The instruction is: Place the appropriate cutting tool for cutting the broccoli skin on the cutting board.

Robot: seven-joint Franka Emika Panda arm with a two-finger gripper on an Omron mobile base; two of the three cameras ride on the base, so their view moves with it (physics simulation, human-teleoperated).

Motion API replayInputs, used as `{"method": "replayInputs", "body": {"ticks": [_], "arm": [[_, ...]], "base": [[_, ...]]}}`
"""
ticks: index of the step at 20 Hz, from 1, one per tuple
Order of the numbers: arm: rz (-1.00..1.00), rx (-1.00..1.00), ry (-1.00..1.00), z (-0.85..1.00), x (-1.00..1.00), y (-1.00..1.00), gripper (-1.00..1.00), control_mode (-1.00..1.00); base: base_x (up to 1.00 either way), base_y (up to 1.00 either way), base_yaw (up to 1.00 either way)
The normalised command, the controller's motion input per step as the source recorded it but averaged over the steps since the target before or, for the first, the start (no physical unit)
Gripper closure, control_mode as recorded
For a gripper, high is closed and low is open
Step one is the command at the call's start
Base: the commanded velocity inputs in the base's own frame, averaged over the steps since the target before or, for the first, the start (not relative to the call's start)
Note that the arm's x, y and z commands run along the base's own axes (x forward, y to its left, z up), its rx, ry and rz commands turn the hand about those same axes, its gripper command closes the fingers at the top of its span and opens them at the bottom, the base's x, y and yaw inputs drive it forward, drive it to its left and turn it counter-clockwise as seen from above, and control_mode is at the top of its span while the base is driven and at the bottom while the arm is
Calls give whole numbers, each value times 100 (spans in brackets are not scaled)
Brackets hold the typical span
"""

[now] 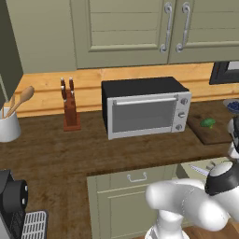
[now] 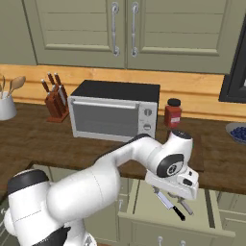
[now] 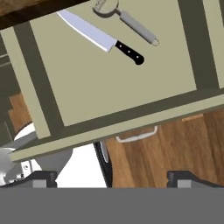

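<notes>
Looking down into the open drawer (image 3: pixel 109 83), I see the knife (image 3: pixel 103 38) lying flat on its floor, silver blade pointing one way, short black handle the other. Just beside it lies a peeler (image 3: pixel 127 22) with a grey handle, apart from the blade but near. My claw (image 3: pixel 113 178) hangs above the drawer, its dark fingertips (image 3: pixel 43 177) set wide apart with nothing between them, so it is released.

My worry is the peeler: it lies so near that I could close on the wrong tool, or nudge both. The knife also lies flat, so the fingers could skid off the thin blade; the handle is the safer target. Its slant to my claw may call for a wrist turn.

From the left base camera I get the cutting board (image 1: pixel 212 133) on the worktop (image 1: pixel 60 149), right of the toaster oven (image 1: pixel 145 107), with the broccoli (image 1: pixel 208 123) on it. The right base camera shows a red jar (image 2: pixel 172 114) beside the oven.
</notes>
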Motion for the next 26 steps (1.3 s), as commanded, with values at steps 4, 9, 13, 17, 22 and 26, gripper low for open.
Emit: {"method": "replayInputs", "body": {"ticks": [4, 9, 13, 17, 22, 26], "arm": [[0, 0, 10, -45, 0, -11, -100, -100], [2, 3, 1, -37, 0, -10, -100, -100], [2, 5, -1, -36, 3, -12, -100, -100], [2, 2, -1, -17, 9, -10, -100, -100], [1, 0, 4, -31, 31, -6, -100, -100], [1, 0, 2, -42, 33, -7, -100, -100]], "base": [[0, 0, 0], [0, 0, 0], [0, 0, 0], [0, 0, 0], [0, 0, 0], [0, 0, 0]]}}
